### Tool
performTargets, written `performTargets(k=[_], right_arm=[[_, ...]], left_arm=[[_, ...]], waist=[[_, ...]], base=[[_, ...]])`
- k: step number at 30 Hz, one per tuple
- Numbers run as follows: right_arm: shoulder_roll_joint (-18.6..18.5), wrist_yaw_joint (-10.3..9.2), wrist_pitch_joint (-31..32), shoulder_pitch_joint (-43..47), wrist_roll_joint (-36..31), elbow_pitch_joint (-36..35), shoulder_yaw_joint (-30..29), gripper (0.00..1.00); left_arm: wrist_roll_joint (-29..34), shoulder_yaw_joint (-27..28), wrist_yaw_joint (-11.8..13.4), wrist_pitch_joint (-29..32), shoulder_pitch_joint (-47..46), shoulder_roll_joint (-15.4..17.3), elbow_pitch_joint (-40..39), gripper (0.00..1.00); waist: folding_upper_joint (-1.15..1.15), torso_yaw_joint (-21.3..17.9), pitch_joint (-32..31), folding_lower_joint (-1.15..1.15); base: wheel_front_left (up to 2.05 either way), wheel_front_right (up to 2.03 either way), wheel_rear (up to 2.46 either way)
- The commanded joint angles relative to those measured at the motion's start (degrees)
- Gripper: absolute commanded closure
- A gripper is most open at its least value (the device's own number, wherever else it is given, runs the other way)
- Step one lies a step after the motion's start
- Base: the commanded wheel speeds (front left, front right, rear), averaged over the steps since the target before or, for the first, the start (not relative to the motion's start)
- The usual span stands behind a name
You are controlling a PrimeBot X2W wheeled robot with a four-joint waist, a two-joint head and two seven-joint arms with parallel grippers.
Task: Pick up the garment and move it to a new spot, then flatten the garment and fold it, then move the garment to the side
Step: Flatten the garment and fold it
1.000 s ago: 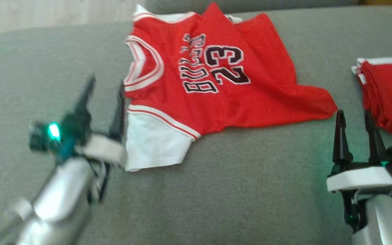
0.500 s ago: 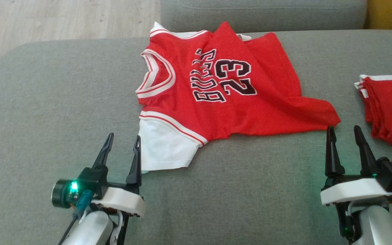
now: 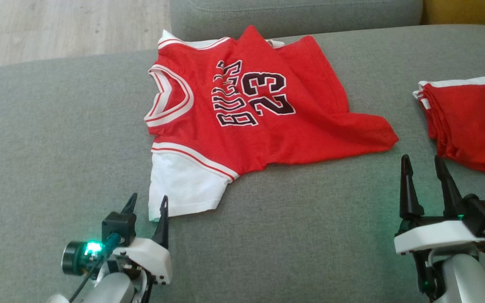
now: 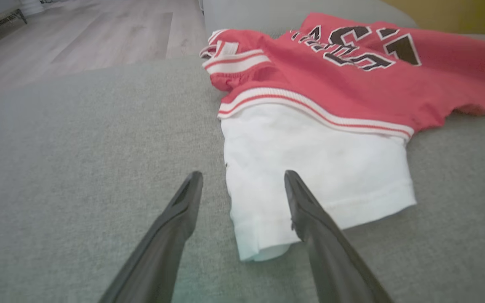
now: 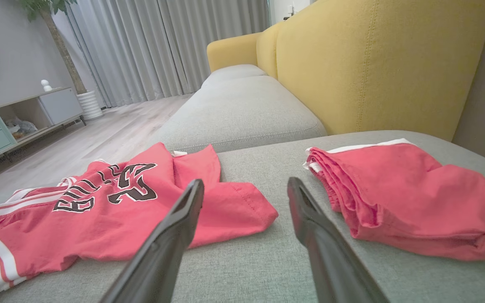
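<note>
Grey sofa (image 3: 57, 126) (yellow backrest (image 5: 373, 63)), wooden floor (image 3: 57, 25) beyond.

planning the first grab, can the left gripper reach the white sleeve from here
Probably yes: the left gripper is open and the white sleeve lies just ahead of it, with nothing between.

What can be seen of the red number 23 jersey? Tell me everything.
The jersey is red mesh-like fabric with black, white-edged lettering and 23, a white-and-red striped collar and a white short sleeve. It lies spread face up, wrinkled, on the grey sofa cushion, neck toward the robot's left. The open left gripper hovers at the sleeve's corner; contact is unclear.
</note>
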Motion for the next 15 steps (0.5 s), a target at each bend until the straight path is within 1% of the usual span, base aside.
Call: performTargets(k=[1, 6, 13, 15], right_arm=[[-0.3, -0.04, -0.5, -1.0, 0.1, -1.8, 1.5, 0.0], [-0.3, -0.04, -0.5, -1.1, 0.0, -2.0, 1.3, 0.0], [-0.3, -0.04, -0.5, -1.3, 0.0, -2.4, 1.5, 0.0], [-0.3, -0.04, -0.5, -1.5, -0.1, -2.5, 1.5, 0.0]], left_arm=[[-0.7, 1.8, 0.0, 0.3, -2.1, 1.1, -0.7, 0.0], [-1.0, 1.2, -0.1, 2.3, -2.6, 1.1, 0.6, 0.0], [-1.2, 1.3, 1.0, 4.4, -3.6, 1.5, 3.0, 0.0], [-1.5, 0.9, 0.5, 5.8, -3.8, 1.7, 3.8, 0.0]], waist=[[0.0, -0.3, 0.3, 0.0], [0.0, -0.9, 1.1, 0.0], [0.0, -1.6, 2.5, 0.0], [0.0, -1.9, 2.9, 0.0]], base=[[0.0, 0.0, 0.0], [0.0, 0.0, 0.0], [0.0, 0.0, 0.0], [0.0, 0.0, 0.0]])
